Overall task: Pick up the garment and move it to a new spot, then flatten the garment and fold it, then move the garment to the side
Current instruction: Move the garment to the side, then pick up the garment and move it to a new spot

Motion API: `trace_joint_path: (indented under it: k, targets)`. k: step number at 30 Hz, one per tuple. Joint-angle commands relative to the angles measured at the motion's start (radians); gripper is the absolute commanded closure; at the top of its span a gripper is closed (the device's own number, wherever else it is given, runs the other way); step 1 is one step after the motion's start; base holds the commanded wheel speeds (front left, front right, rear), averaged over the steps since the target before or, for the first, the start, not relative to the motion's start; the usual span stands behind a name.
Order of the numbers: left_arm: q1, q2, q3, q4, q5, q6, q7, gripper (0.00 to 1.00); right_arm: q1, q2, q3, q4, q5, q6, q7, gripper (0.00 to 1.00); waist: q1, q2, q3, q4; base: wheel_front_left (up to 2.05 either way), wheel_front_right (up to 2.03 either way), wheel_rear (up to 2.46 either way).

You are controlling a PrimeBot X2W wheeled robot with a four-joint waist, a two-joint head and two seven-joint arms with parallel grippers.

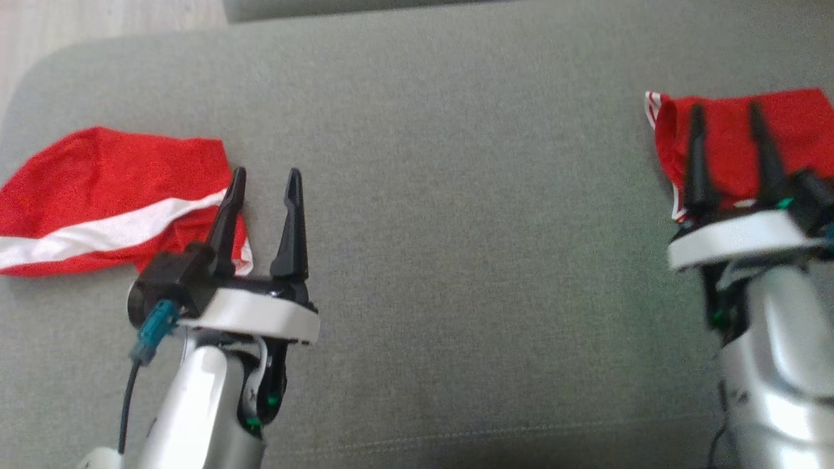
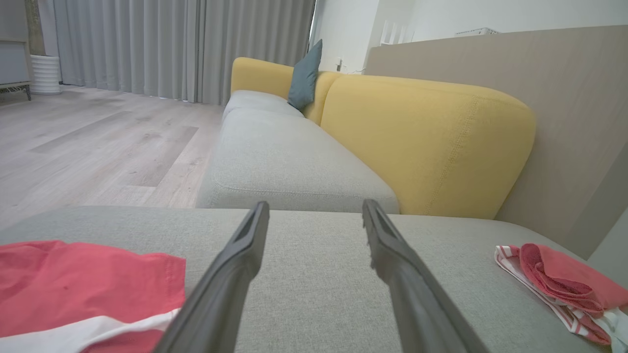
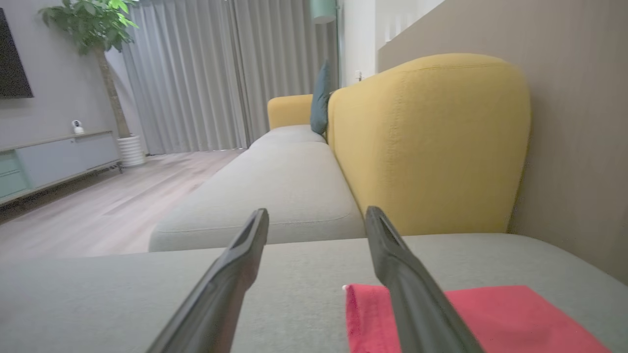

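Although the left end effector (image 1: pixel 267 174) and right end effector (image 1: pixel 725 107) both gape empty, the spread red garment (image 1: pixel 98 176) lies just left of the former, long axis crosswise on the sofa seat (image 1: pixel 456 195). Left arm judged nearer; a folded red garment (image 1: pixel 801 124) lies by the right.

I count two red garments, the left garment (image 1: pixel 98 195) and the right garment (image 1: pixel 736 143). There are two grippers, the left gripper (image 1: pixel 266 174) and the right gripper (image 1: pixel 725 109), each with two dark fingers (image 1: pixel 228 215), so four in all. Farther off I make out two yellow backrests, the near backrest (image 2: pixel 427 142) and the far backrest (image 2: pixel 260 76), plus one teal pillow (image 2: pixel 304 76) and one potted plant (image 3: pixel 93 29).
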Motion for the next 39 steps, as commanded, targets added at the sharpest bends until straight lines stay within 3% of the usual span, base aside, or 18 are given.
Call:
trace_joint_path:
  k: [1, 8, 18, 25, 39]
  targets:
    - [-0.012, 0.01, 0.034, -0.037, -0.004, 0.005, -0.005, 0.0, 0.007, 0.011, 0.028, -0.043, 0.009, 0.007, -0.013, 0.0, 0.0001, 0.0, -0.035, 0.01, 0.0, 0.0, 0.0]
    - [0.067, 0.01, 0.025, -0.027, 0.0, 0.014, -0.005, 0.0, 0.15, 0.06, 0.055, -0.101, 0.035, 0.007, -0.02, 0.0, 0.0001, 0.0, -0.096, 0.021, 0.0, 0.0, 0.0]
    - [0.138, 0.01, 0.01, -0.029, -0.031, 0.04, -0.005, 0.0, 0.306, 0.068, 0.071, -0.198, 0.106, 0.007, -0.02, 0.0, 0.0001, 0.0, -0.121, 0.029, 0.0, 0.0, 0.0]
    - [0.146, 0.01, -0.003, -0.038, -0.068, 0.064, -0.005, 0.0, 0.326, 0.068, 0.074, -0.205, 0.135, 0.007, -0.021, 0.0, 0.0001, 0.0, -0.124, 0.023, 0.0, 0.0, 0.0]
    - [0.142, 0.01, -0.002, -0.038, -0.049, 0.06, -0.005, 0.0, 0.328, 0.068, 0.078, -0.218, 0.156, 0.007, -0.021, 0.0, 0.0001, 0.0, -0.126, 0.016, 0.0, 0.0, 0.0]
